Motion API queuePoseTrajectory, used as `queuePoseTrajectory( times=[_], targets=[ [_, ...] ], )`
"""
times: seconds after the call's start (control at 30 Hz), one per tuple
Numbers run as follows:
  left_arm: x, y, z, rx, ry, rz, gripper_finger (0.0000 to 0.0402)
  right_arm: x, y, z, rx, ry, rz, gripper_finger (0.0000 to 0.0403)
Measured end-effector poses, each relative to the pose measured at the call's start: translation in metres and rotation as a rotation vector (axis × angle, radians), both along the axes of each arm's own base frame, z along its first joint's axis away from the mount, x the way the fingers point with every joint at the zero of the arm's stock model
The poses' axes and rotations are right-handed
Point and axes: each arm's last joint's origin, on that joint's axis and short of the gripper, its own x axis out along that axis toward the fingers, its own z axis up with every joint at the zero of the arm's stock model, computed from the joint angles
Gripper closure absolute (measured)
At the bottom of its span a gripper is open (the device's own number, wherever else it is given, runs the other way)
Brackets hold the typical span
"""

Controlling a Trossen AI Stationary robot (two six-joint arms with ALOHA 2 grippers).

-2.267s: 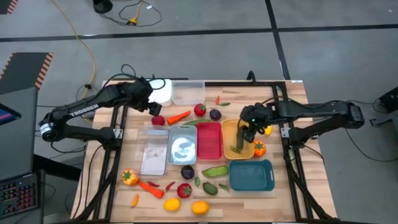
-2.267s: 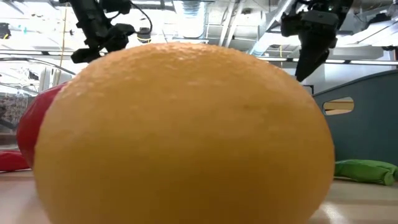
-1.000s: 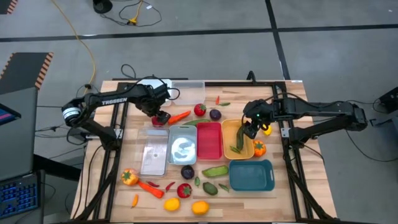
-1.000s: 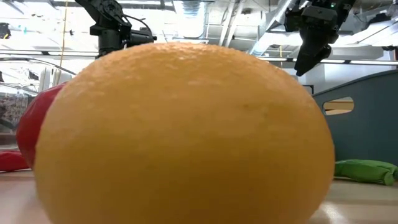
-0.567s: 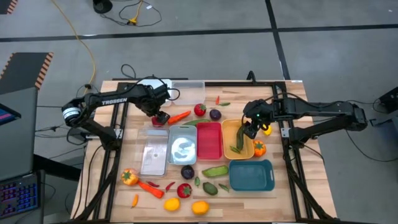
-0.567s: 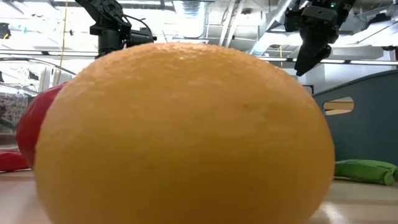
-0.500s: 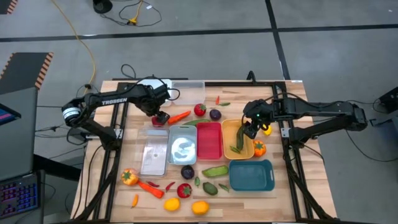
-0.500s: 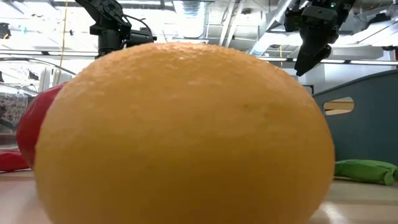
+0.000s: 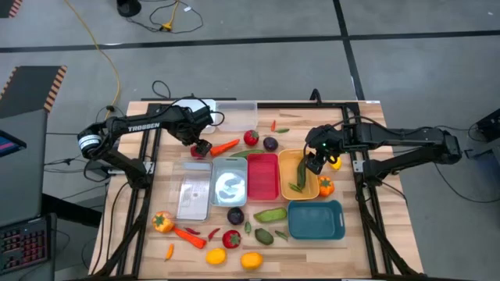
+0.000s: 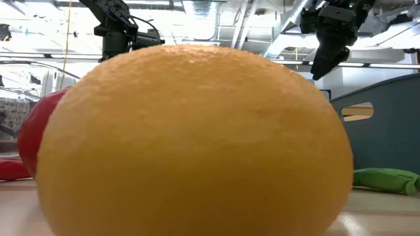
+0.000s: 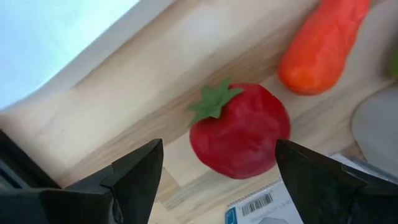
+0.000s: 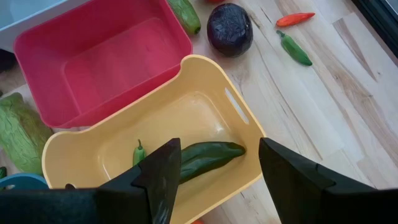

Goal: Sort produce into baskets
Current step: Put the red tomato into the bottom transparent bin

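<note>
A: While the left gripper [image 11: 214, 165] hung with fingers spread over the strawberry [image 11: 240, 131] beside the carrot [image 11: 321, 45], what about the right?

B: Right gripper [image 12: 217, 165] was spread too, above the yellow basket [image 12: 205, 78] holding a green pepper [image 12: 205, 155].

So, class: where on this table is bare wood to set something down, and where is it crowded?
Bare: the far right corner beyond the yellow basket, and the strip left of the clear basket. Crowded: the near edge around the orange, and between the carrot and plum.
</note>
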Motion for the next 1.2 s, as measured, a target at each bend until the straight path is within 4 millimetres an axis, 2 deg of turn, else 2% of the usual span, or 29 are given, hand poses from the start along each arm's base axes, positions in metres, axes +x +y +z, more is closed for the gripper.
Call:
queuePoseTrajectory(
  times=[0.27,1.2],
  targets=[
    [-0.005,-0.003,-0.014,-0.021,0.021,0.025,0.0103,0.0,0.0,0.0,0.0,0.0,0.0,0.0158],
    [-0.01,-0.005,-0.019,-0.013,0.069,0.058,0.0103,-0.001,0.0,0.0,0.001,0.009,0.0,0.0159]
  ],
)
